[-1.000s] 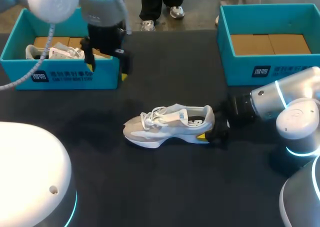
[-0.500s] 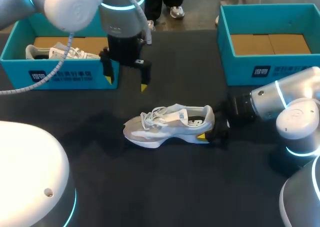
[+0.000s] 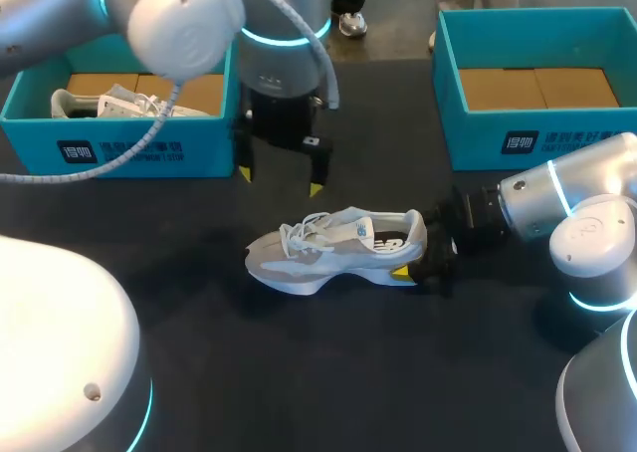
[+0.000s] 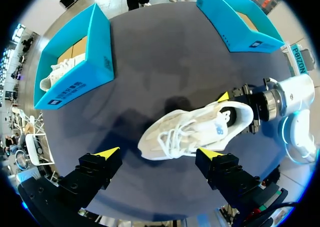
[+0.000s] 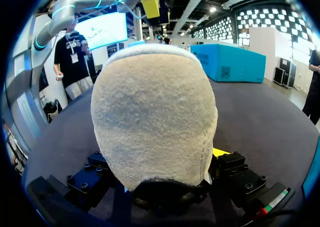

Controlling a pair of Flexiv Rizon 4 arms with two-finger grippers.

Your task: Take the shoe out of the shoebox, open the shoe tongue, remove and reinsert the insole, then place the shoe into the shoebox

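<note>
Head view: left gripper (image 3: 280, 181) wide open, empty, above shoe (image 3: 333, 248); right gripper (image 3: 416, 259) seemingly clamps heel; best lowered squarely onto tongue.

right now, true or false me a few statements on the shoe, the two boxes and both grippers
1. The shoe lies on the table, outside both boxes. True.
2. The left gripper is shut on the shoe. False: it hangs open above the shoe, touching nothing.
3. The right gripper grips the shoe at its heel. True.
4. The right box holds a second shoe. False: only its cardboard floor shows; the second shoe lies in the left box.
</note>
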